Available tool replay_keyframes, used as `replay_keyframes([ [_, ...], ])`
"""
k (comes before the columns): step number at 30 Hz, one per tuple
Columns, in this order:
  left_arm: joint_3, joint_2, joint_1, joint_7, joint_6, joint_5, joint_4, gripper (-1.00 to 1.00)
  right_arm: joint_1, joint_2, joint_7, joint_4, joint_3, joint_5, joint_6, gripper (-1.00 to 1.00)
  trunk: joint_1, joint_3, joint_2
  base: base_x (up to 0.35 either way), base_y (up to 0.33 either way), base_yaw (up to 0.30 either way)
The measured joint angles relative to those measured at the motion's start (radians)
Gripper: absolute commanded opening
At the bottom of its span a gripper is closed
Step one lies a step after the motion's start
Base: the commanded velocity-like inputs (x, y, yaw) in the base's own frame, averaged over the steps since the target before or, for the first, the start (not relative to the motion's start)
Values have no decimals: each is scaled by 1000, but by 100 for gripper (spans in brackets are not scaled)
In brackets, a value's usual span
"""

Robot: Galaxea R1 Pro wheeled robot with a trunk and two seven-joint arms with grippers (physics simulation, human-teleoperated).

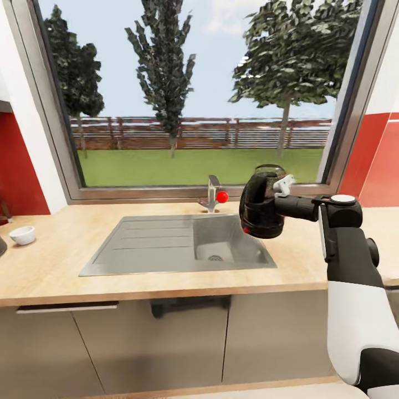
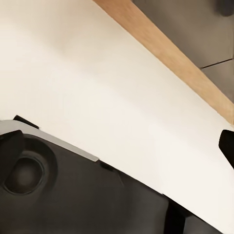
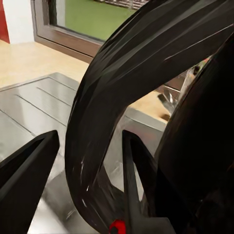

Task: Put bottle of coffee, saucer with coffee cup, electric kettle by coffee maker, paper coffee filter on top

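Black kettle handle [image 3: 112, 122] sits clamped between the right gripper [image 3: 87, 165] jaws, above the sink [image 1: 166, 244].

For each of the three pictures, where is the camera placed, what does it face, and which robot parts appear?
Head view: on the head, facing the window over the kitchen countertop and sink; right arm carries the electric kettle.
Left wrist view: near the left pincer, facing pale floor and a wooden edge; dark robot body below.
Right wrist view: near the right pincer, its fingers around the kettle's black handle.
Shared by head and right wrist views: kettle, sink, window.
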Motion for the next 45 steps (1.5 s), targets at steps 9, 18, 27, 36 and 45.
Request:
replay_keyframes([
  [9,0,0,0,1,0,0,0,100,0,0,0,0,0,-1,0,-100,0,0,0,0,0,269],
  [18,0,0,0,1,0,0,0,100,0,0,0,0,1,-1,0,-100,0,0,0,0,0,269],
  [27,0,0,0,1,0,0,0,100,0,0,0,0,1,-2,0,-100,0,0,0,0,0,269],
  [36,0,0,0,0,0,0,0,100,0,0,0,0,2,-2,0,-100,0,0,0,0,0,269],
  [45,0,0,0,0,-1,0,0,100,0,0,0,0,2,-2,1,-100,0,0,0,-110,0,219],
])
